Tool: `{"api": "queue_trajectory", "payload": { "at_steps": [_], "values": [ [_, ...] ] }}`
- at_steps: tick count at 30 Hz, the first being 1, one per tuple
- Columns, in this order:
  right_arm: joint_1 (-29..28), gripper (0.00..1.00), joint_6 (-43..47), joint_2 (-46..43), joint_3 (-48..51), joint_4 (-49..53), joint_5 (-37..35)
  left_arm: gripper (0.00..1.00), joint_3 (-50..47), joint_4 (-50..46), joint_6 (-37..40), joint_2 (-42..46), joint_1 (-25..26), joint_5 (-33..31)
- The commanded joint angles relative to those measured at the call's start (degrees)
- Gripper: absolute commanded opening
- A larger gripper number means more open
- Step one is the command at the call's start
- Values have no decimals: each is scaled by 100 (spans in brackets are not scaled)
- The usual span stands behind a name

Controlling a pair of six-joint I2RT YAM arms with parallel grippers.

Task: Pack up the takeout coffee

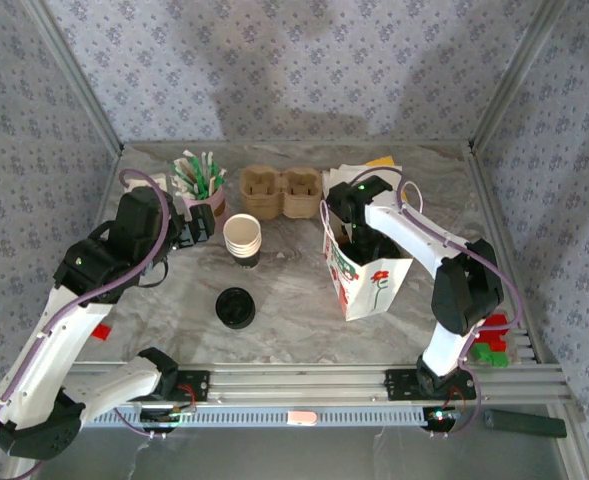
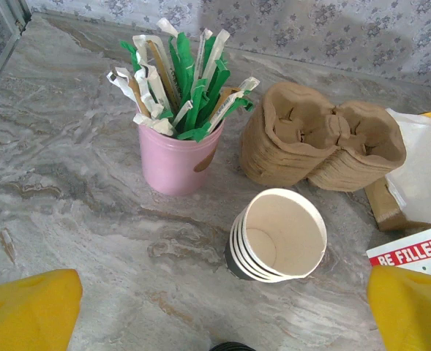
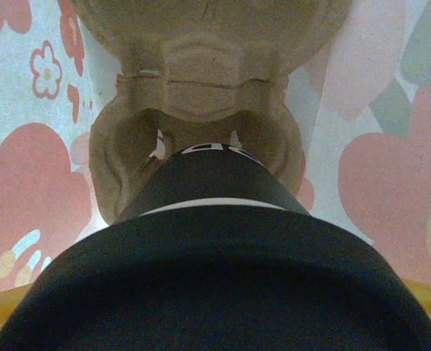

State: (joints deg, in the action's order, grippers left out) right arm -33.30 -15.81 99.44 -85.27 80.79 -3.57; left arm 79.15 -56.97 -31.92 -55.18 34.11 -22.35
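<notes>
Takeout coffee: seen from the right wrist, a glossy black round lid close up. The dark cup body below it is sunk into a well of a moulded pulp carrier, with flowered paper walls around.
Bag: from above, white paper with red flowers, upright on the marbled desk. The arm covers its mouth.
Right hand: reaches down into the bag. Its yellow fingers flank the lid, which covers their tips, so I cannot tell whether they press the cup.
Left hand: spread wide, nothing between the fingers, above the desk near the paper cups.
Paper cups: nested stack, white-rimmed, lidless.
Pink cup: smooth, stuffed with green and white wrapped sticks.
Spare carriers: brown fibrous pulp, stacked.
Loose lid: flat black disc from above, apart from the bag.
</notes>
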Motion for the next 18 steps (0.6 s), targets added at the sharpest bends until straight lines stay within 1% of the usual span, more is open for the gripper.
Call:
{"api": "queue_trajectory", "payload": {
  "at_steps": [1,18],
  "values": [
    [-28,89,44,32,103,64,49,100,201,-59,90,22,-44,-33],
    [-6,89,72,14,160,16,67,100,197,-42,90,-19,-44,-16]
  ]
}}
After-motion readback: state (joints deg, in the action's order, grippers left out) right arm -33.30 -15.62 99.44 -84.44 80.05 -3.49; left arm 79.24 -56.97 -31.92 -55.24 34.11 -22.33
